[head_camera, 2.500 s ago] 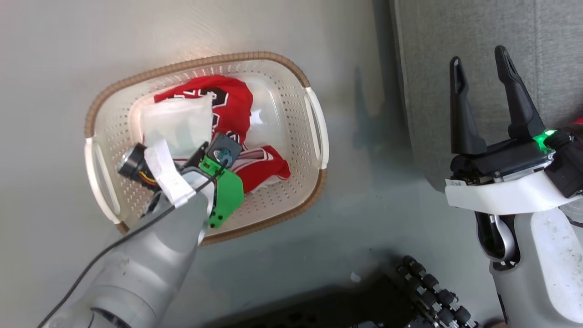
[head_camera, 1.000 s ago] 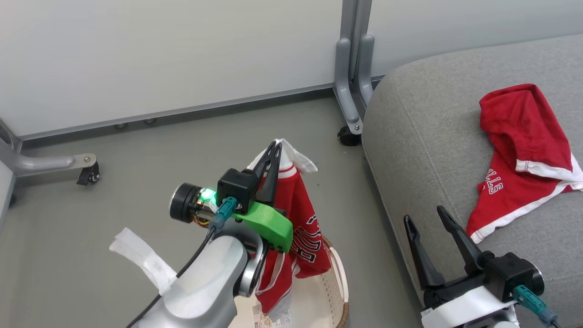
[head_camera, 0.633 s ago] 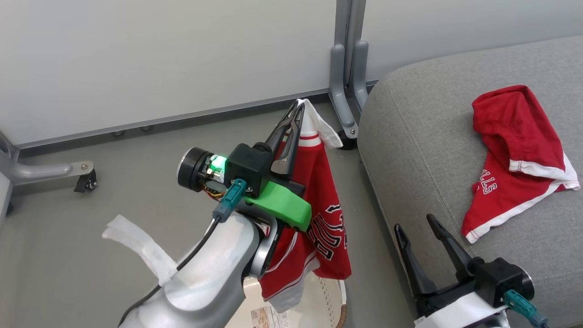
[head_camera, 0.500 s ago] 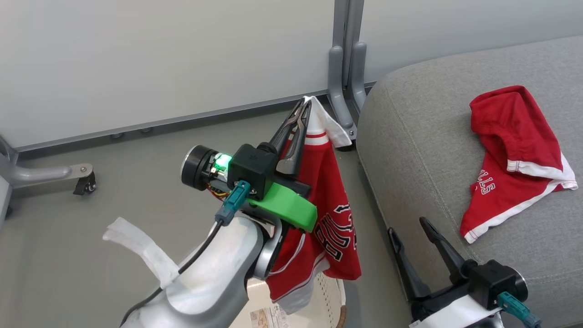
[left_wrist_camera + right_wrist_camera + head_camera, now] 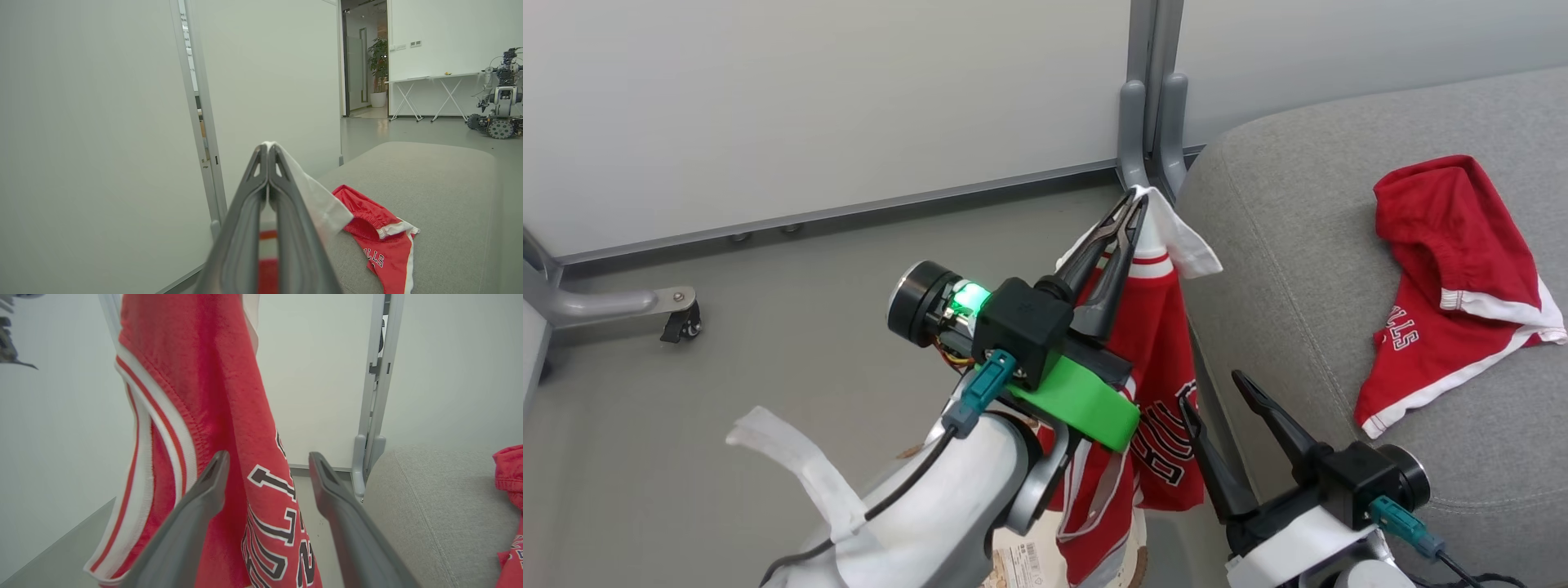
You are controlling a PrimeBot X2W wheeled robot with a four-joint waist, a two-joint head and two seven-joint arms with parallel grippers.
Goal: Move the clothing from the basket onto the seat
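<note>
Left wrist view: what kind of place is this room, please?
Probably an office or robotics lab, not a home: tall white partition panels, a folding table at the back, and another wheeled robot standing near it.

Lighting's bright, soft and even all round, just faint soft-edged shadows on the floor (image 5: 727, 343), but in the wrist views the left gripper (image 5: 268, 148), the clothing (image 5: 267, 274) it pinches and the right gripper (image 5: 269, 456) blur out towards the bottom edge.

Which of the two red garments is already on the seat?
The garment marked "LLS", lying on the seat. The other garment hangs pinched in the left gripper, beside the seat.
</note>
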